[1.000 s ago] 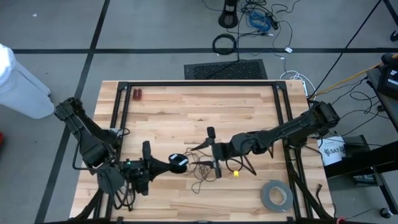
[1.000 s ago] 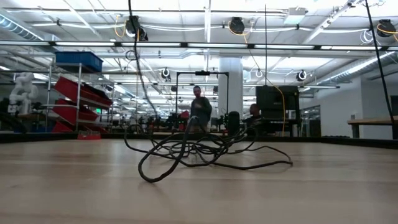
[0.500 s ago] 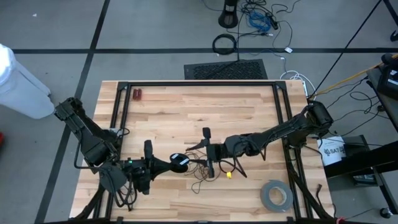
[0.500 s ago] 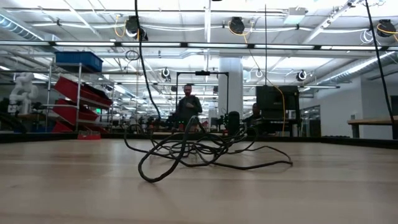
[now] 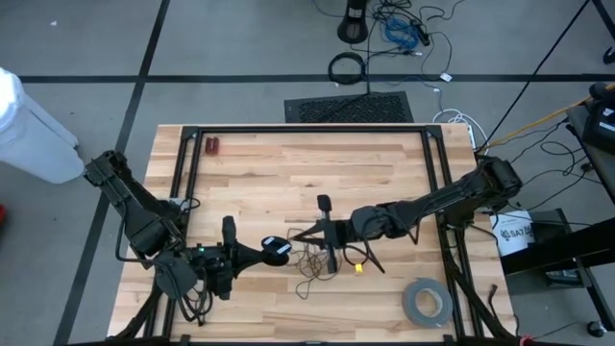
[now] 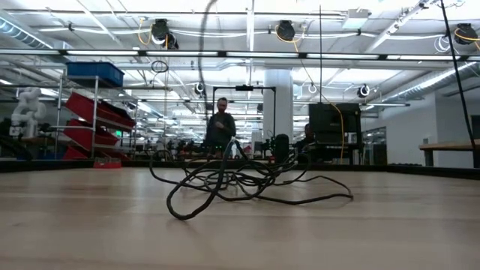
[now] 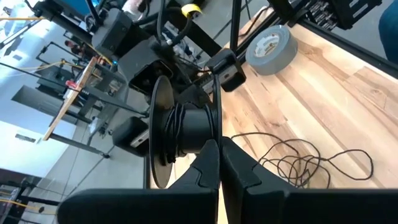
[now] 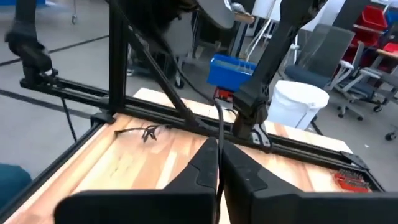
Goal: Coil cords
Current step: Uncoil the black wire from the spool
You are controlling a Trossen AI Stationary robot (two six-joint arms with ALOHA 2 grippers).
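Worktop [image 5: 288,168]: your far half is bare wood, open from the black frame rail [image 5: 307,129] down to mid-board, save a small red item [image 5: 211,146] at the far left corner. All the clutter sits in the near half.

Cord [image 5: 312,264]: loose thin black strands sprawl near the middle of the near half, between the two grippers. In the low view the cord [image 6: 240,180] lies as a flat tangle with loops trailing off to both sides.

Left gripper [image 5: 261,253]: held high at the near left, fingers [image 7: 208,168] pinched together on the flange of a black spool [image 7: 183,134], which carries a few dark turns of cord. The spool is held higher than the loose strands.

Right gripper [image 5: 309,234]: reaching in from the right side, fingers [image 8: 208,163] closed narrow on a single strand that runs straight up from the tips in its wrist view. A small yellow tag is fixed to that arm's cable.

Grey tape roll [image 5: 427,301]: near right corner, well apart from the tangle, close to your right frame rail.

A person [image 6: 220,127] stands in the room beyond the worktop.
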